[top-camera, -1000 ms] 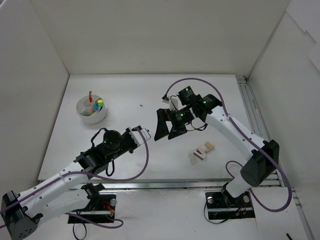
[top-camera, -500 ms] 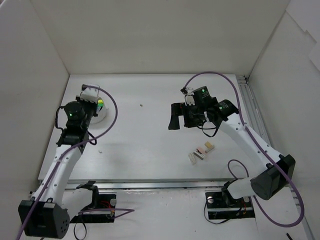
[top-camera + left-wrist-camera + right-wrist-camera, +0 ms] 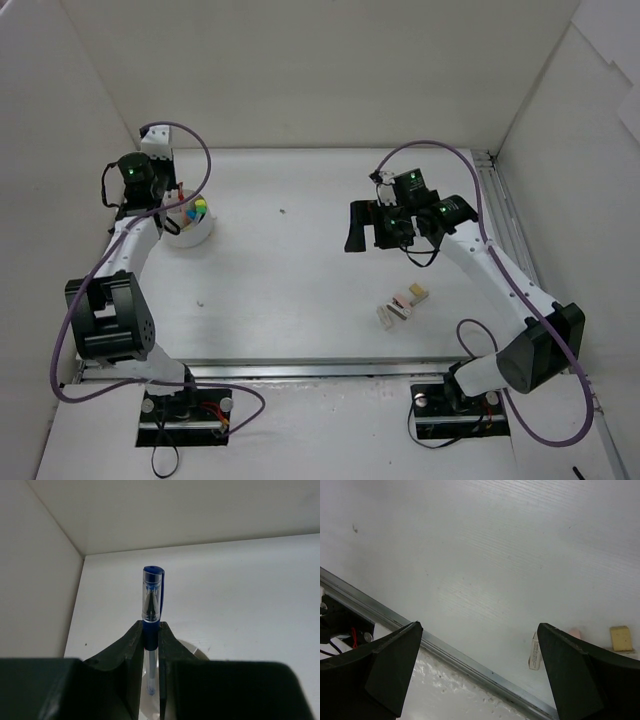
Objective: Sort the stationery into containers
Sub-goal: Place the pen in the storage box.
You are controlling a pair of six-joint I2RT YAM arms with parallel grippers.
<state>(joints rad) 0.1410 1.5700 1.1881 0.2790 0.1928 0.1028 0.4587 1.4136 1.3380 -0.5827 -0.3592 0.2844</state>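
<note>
Logged pen (image 3: 151, 605) as glossy clear-and-blue plastic; tub (image 3: 192, 240) at 9 o'clock as smooth white plastic; table (image 3: 520, 555) as matt white, faintly grained; rail (image 3: 320, 367) at 6 o'clock as dull brushed metal.

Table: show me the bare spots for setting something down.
Free: the middle of the table, between the white tub and the right hand; also the strip along the back wall. Crowded: the eraser blocks at near right.
</note>
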